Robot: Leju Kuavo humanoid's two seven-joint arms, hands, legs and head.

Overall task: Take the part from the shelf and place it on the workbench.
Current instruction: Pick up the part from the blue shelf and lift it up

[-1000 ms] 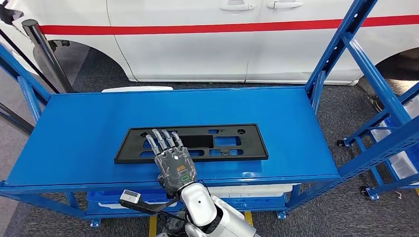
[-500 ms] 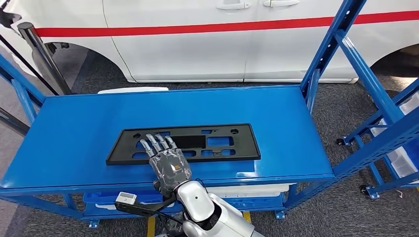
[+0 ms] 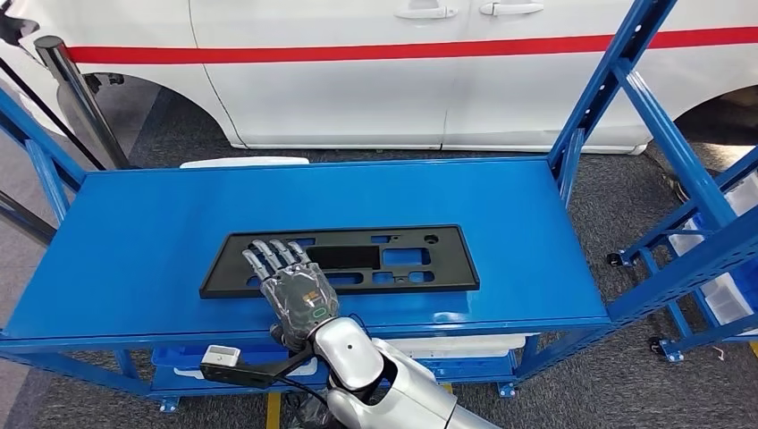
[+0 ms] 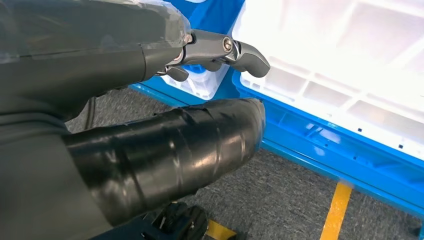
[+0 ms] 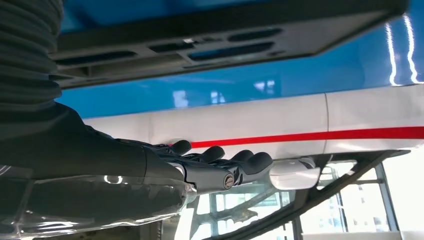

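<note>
Across the last second the head view has swayed a little, so the small drift of the whole scene is the camera's. Measured against the part itself, the right hand (image 3: 290, 286) has crept towards the left end of the black perforated part (image 3: 384, 259) and has drawn back slightly towards the lower edge of the frame. Its fingers are spread flat over the part's near left section with nothing grasped, and the right wrist view shows them stretched out straight beside the part's long edge (image 5: 200, 40), not yet hooked around it. The part has not moved: it lies flat in the middle of the blue shelf (image 3: 134, 232), lengthwise across the frame, with the white car (image 3: 357, 80) behind. The left hand (image 4: 125, 60) hangs low by the white bins (image 4: 350, 60), relaxed and empty, thumb apart from the fingers. As I judge it, the hand is adjusting for a hold on the near edge. The pick-up has not begun, and the carry to the worktop is still all ahead.
</note>
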